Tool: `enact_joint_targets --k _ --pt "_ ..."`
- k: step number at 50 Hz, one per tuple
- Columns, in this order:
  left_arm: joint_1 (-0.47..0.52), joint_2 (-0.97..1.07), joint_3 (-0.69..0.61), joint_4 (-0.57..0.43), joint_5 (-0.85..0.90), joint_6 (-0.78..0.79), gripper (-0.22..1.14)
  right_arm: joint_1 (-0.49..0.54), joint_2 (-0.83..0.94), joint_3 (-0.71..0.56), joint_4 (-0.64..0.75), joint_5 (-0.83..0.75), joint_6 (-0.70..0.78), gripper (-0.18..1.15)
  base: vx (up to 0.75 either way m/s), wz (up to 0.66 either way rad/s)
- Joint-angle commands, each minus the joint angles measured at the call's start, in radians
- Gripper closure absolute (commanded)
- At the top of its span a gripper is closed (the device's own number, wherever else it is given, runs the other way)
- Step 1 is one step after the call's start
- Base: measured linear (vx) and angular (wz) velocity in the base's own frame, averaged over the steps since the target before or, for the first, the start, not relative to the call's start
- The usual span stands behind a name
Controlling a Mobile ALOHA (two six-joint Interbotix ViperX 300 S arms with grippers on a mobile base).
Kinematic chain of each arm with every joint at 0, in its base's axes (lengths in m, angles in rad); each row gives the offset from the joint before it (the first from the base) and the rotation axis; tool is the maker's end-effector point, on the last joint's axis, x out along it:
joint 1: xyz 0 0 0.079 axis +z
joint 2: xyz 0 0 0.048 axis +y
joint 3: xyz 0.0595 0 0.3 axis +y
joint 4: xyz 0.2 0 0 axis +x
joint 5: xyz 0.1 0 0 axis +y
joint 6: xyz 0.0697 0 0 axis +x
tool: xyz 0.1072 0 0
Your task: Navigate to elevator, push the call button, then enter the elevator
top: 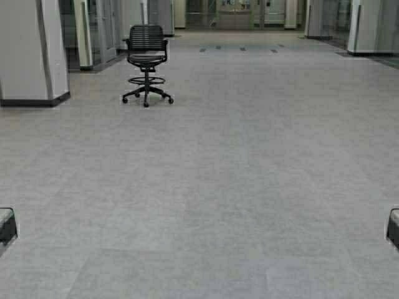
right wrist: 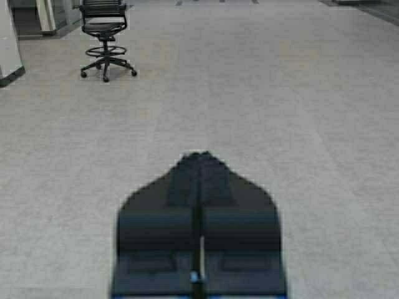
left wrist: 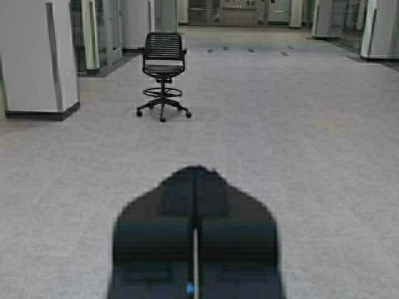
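Observation:
The elevator and the call button are out of view. I face a wide hall with a grey floor point(top: 249, 174). My left gripper point(left wrist: 196, 169) is shut and empty, held low and pointing forward over the floor. My right gripper point(right wrist: 199, 154) is shut and empty, held the same way. In the high view only a dark bit of the left arm point(top: 6, 225) shows at the left edge and a bit of the right arm point(top: 393, 227) at the right edge.
A black swivel chair point(top: 147, 63) stands ahead on the left; it also shows in the left wrist view point(left wrist: 163, 73) and the right wrist view point(right wrist: 104, 37). A white pillar point(top: 31, 53) stands at far left, more pillars point(top: 371, 25) at far right. Glass doors point(top: 234, 12) close the hall's far end.

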Motion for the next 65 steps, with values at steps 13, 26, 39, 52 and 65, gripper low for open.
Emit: enact_joint_targets --k 13,26,39,52,65 --pt "0.002 0.017 -0.008 0.002 -0.014 0.002 0.88 0.000 0.003 -0.021 -0.002 -0.009 0.002 0.92 0.64 0.12" --pt "0.002 0.023 -0.003 0.002 -0.015 0.000 0.88 -0.002 0.002 -0.020 -0.002 -0.011 -0.002 0.92 0.69 0.06" --pt "0.002 0.034 -0.009 0.002 -0.014 0.008 0.88 0.000 0.002 -0.018 -0.002 -0.011 0.000 0.92 0.71 0.17" --pt "0.002 0.064 -0.009 0.002 -0.014 0.008 0.88 0.000 0.002 -0.017 -0.002 -0.011 0.000 0.92 0.71 0.24" --pt "0.002 0.063 -0.011 0.002 -0.015 0.005 0.88 0.000 0.002 -0.020 -0.002 -0.011 -0.003 0.92 0.70 0.19"
